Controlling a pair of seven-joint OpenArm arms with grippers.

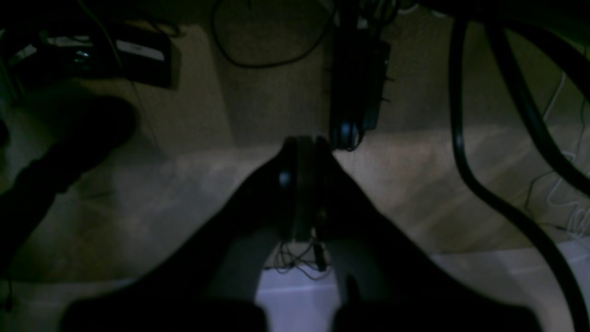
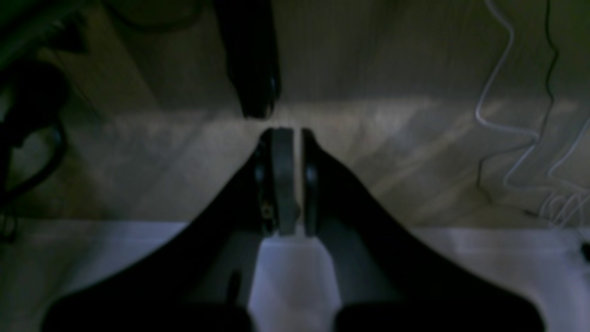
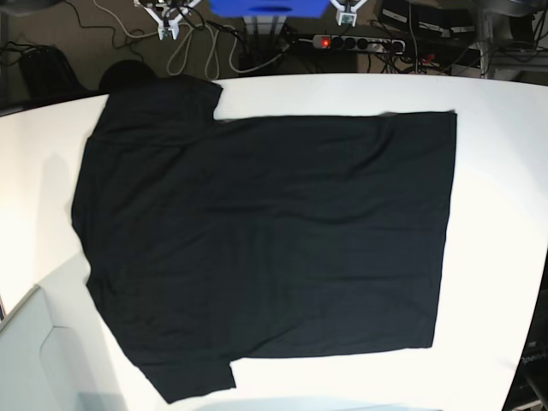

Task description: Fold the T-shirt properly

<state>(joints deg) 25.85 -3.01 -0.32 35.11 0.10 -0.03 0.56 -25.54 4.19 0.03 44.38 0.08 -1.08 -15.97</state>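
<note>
Grippers (image 1: 302,143) (image 2: 286,136)—2, seemingly shut—beyond black T-shirt (image 3: 274,231).

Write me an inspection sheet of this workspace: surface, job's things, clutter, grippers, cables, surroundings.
Surface: white table, mostly covered by the shirt
Job's things: black T-shirt, spread out, lightly creased, not folded; no print showing
Clutter: pale object at the near left corner of the base view; can't tell what it is
Grippers: left gripper and right gripper both shut, nothing seen held
Cables: thick black cable and tangled pale wires, all beyond the table
Surroundings: brownish floor, dimly lit; small red light behind the table
</note>
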